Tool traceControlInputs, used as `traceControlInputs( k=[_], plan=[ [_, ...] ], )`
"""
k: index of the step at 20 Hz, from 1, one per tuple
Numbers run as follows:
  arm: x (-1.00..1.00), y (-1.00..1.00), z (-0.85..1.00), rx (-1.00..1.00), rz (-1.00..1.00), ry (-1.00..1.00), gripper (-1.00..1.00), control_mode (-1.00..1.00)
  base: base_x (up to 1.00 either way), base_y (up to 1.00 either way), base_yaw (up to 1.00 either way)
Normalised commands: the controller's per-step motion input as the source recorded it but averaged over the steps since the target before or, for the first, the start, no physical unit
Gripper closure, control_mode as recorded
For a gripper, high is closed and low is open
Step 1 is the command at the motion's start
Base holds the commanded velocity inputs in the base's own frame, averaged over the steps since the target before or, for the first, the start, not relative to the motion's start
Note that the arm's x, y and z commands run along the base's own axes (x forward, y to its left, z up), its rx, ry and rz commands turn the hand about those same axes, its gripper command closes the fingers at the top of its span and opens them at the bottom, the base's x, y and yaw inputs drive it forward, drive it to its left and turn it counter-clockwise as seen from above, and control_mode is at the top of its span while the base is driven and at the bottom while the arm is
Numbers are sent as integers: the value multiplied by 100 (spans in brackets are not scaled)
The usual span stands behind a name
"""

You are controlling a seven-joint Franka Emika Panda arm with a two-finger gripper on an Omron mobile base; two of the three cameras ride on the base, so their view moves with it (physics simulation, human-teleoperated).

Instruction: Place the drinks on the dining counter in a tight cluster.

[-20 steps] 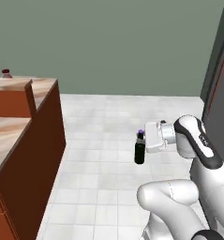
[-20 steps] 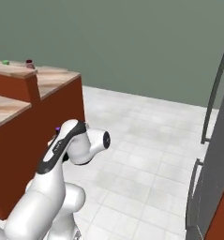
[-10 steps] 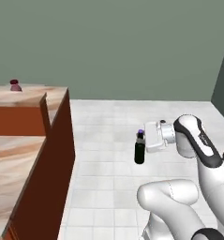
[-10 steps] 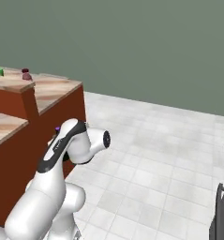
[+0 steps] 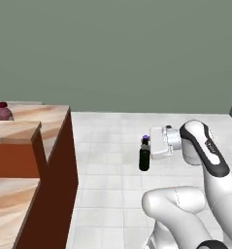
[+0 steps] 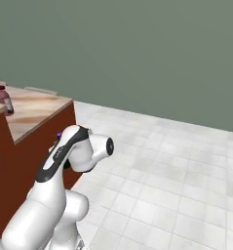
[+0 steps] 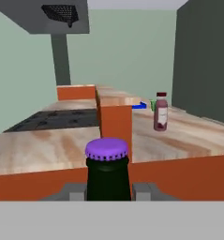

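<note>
The claw [image 5: 147, 151] pinches the green bottle [image 5: 144, 156] at frame centre; keep it upright and set it beside the maroon bottle [image 5: 4, 111], upper left on the desk [image 5: 44, 116].

green bottle [image 7: 108, 174] base cut off, cup [image 7: 153, 105] perhaps half-hidden

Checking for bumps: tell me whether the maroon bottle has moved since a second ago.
No. The maroon bottle keeps its spot on the counter; both shift together in the picture because the camera drove.
</note>
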Motion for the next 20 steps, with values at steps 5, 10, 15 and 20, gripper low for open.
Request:
traceControlInputs(
  k=[5,10,15,20],
  plan=[
    [0,0,0,0,0,0,100,100,89,0,19],
    [0,0,0,0,0,0,100,100,82,0,24],
    [0,0,0,0,0,0,100,100,78,0,33],
    [0,0,0,0,0,0,100,100,66,0,52]
  ],
)
